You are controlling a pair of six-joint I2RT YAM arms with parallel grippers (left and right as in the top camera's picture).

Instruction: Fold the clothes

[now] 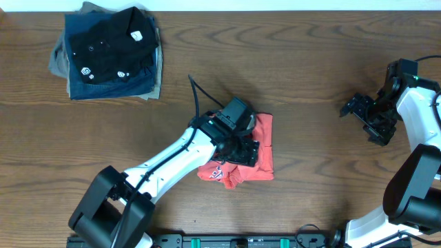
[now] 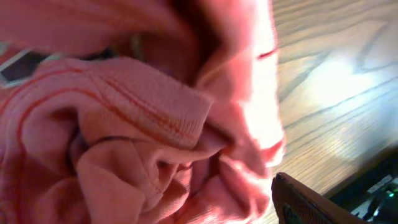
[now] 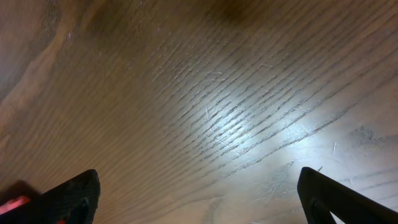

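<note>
**Overhead and wrist views, one moment in the folding task.** Nearest you, the white-and-black left arm (image 1: 165, 162) reaches from the near edge toward the middle of the brown wood-grain tabletop (image 1: 310, 55). Its left gripper (image 1: 238, 143) sits on the left part of the red-orange short-sleeved cotton T-shirt (image 1: 263, 153). This T-shirt lies near the centre of the tabletop, a little toward your side.

In the left wrist view the T-shirt (image 2: 143, 124) fills about the left two thirds of the field, with a stitched hem curling over bunched folds. Only one of the fingers (image 2: 311, 202) shows, at the lower right corner, beside the cloth. You cannot tell from these views whether the left fingers are clamped on the fabric or merely pressed against it.

Seen from above, the T-shirt is still a crumpled, bunched heap. Its near left corner is rumpled, with printed lettering exposed. Judge the task as unfinished: the main folds, tidying that loose corner and probably moving the T-shirt remain.

Farther out, at your right, the right gripper (image 1: 364, 114) hovers over bare wood, well apart from the T-shirt. Its fingers (image 3: 71, 199) stand wide apart and hold nothing.

Farthest, at the far left corner, a stack of folded blue and khaki garments (image 1: 110, 69) carries a black shirt with small white logos (image 1: 110, 38) on top.
</note>
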